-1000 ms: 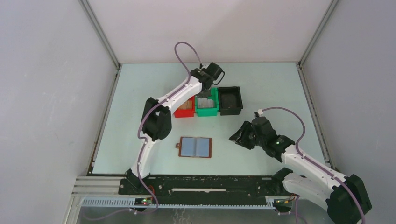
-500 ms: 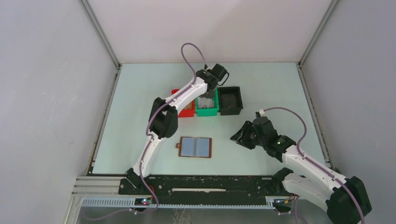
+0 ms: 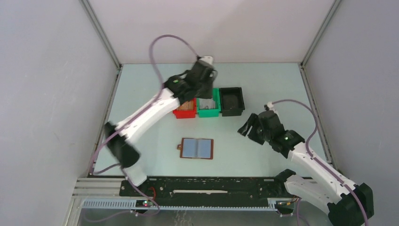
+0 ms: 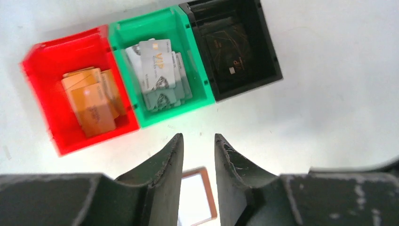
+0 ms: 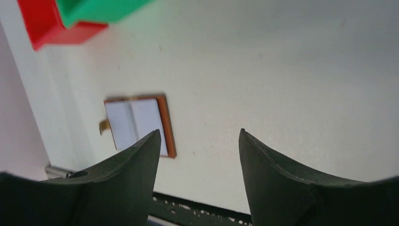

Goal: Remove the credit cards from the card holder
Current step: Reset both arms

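Observation:
The card holder (image 3: 197, 149) lies open and flat on the table, brown rim and tab, both inner faces light blue-grey, with no dark card showing on it. It also shows in the right wrist view (image 5: 136, 123) and between the fingers in the left wrist view (image 4: 197, 195). A dark credit card (image 4: 229, 44) lies in the black bin (image 3: 232, 100). My left gripper (image 3: 205, 84) hangs high over the bins, jaws a little apart and empty (image 4: 198, 137). My right gripper (image 3: 247, 128) is open and empty (image 5: 200, 134), right of the holder.
A red bin (image 3: 186, 108) holds tan cards (image 4: 91, 101). A green bin (image 3: 208, 106) holds several silver-grey cards (image 4: 157, 70). The three bins stand in a row behind the holder. Grey walls enclose the table, and a black rail (image 3: 211, 186) runs along its near edge.
My left arm has swung its elbow out to the left and lifted, its gripper staying above the bins. My right gripper has moved a little right and back.

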`<act>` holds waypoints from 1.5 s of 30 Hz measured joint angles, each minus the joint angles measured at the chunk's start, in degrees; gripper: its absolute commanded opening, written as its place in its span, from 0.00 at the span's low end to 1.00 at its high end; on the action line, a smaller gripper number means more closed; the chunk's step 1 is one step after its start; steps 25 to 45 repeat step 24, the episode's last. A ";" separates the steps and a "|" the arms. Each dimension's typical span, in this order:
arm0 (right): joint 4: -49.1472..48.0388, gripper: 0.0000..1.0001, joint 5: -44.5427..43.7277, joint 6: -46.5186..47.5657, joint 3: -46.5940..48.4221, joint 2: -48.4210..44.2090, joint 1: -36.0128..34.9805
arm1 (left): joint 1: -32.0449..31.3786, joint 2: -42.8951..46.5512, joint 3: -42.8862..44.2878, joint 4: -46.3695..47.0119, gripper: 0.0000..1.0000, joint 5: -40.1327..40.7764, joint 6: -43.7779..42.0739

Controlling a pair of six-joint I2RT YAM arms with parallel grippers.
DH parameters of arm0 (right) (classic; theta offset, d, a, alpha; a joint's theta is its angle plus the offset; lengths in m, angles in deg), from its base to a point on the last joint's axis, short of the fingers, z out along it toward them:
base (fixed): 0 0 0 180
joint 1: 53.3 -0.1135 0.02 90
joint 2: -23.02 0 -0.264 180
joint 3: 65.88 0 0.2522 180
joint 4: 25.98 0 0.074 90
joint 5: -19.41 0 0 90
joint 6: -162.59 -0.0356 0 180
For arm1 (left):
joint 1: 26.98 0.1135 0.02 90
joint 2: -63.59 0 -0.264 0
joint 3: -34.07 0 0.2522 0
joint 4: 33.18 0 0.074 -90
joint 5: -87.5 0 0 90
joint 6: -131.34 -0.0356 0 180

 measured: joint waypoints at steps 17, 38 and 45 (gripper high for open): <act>11.47 1.00 -32.87 16.31 26.80 -4.74 2.82 | 8.48 49.35 -53.51 6.67 0.38 6.51 -1.68; 12.96 1.00 -36.50 15.96 24.92 -6.51 2.91 | 8.79 56.65 -55.87 6.69 0.36 10.86 0.94; 12.96 1.00 -36.50 15.96 24.92 -6.51 2.91 | 8.79 56.65 -55.87 6.69 0.36 10.86 0.94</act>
